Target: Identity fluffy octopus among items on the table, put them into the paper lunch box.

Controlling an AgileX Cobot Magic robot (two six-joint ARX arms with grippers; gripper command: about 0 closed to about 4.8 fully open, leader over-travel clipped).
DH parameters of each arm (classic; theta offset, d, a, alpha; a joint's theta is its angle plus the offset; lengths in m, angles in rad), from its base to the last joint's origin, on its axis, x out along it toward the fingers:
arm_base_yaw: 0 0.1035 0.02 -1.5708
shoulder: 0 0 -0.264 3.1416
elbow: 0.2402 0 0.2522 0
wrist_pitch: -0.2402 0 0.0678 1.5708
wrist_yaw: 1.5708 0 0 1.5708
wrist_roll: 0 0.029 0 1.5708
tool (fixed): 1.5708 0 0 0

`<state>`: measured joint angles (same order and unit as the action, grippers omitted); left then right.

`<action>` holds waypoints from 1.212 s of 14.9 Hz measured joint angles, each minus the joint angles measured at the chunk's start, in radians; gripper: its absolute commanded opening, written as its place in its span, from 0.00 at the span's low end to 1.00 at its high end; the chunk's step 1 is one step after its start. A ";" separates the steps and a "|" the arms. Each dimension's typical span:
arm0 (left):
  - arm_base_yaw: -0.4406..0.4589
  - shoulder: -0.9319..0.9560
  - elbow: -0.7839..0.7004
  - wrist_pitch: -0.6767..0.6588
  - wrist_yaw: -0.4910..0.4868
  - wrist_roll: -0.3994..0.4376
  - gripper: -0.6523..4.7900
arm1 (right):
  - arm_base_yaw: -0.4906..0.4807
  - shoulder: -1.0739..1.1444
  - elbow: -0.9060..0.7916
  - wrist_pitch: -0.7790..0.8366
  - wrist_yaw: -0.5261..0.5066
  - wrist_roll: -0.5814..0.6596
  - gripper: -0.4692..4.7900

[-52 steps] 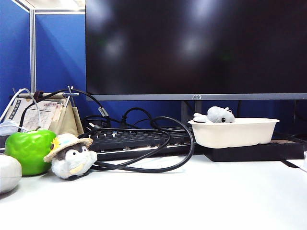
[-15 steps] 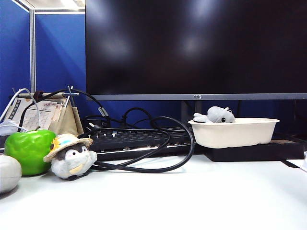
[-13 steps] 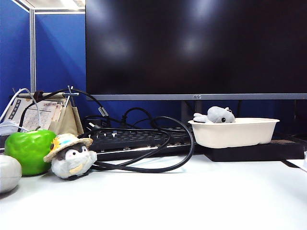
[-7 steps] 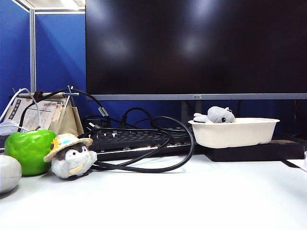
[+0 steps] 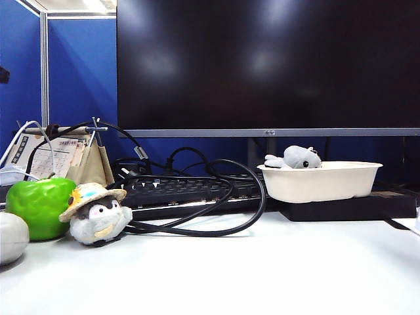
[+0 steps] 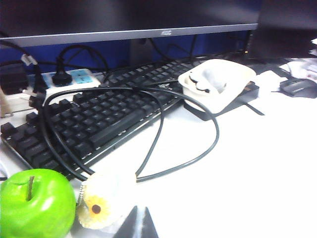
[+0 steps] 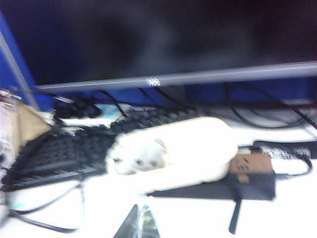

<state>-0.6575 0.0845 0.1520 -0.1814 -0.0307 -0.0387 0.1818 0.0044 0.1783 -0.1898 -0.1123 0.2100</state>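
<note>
Left claw pressed together, right claw also closed, both only in wrist views; fluffy octopus in paper lunch box.

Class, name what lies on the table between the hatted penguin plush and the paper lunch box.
In the exterior view, a black keyboard and looping black cable lie between the penguin plush and the paper lunch box.

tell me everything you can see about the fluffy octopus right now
The fluffy octopus is a small light-grey plush with a rounded head, dark eyes and pale stubby tentacles. It lies in the paper lunch box, at the left end in the exterior view, head showing above the rim. Neither end effector touches it.
</note>
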 measured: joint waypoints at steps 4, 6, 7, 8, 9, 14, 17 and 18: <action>0.000 0.000 -0.051 0.010 -0.029 0.000 0.11 | 0.000 0.000 -0.095 0.045 0.040 0.002 0.08; 0.000 0.000 -0.078 0.012 -0.034 0.000 0.11 | 0.000 0.000 -0.123 0.069 0.050 0.002 0.08; 0.000 0.000 -0.085 0.010 -0.034 0.000 0.11 | 0.000 0.000 -0.129 0.070 0.058 0.001 0.08; 0.000 0.000 -0.088 0.010 -0.035 0.000 0.11 | 0.000 0.000 -0.135 0.072 0.067 0.000 0.08; 0.000 0.000 -0.088 0.011 -0.048 0.000 0.11 | 0.000 0.000 -0.136 0.070 0.076 0.000 0.08; 0.000 0.000 -0.113 0.011 -0.086 0.023 0.11 | 0.000 0.000 -0.156 0.027 0.091 -0.058 0.08; 0.000 0.003 -0.138 0.012 -0.085 0.022 0.11 | 0.002 -0.001 -0.169 0.014 0.091 -0.061 0.08; 0.000 0.003 -0.138 0.013 -0.085 0.021 0.11 | 0.003 -0.001 -0.169 0.014 0.090 -0.061 0.08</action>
<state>-0.6571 0.0879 0.0139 -0.1688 -0.1154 -0.0177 0.1848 0.0036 0.0093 -0.1753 -0.0219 0.1486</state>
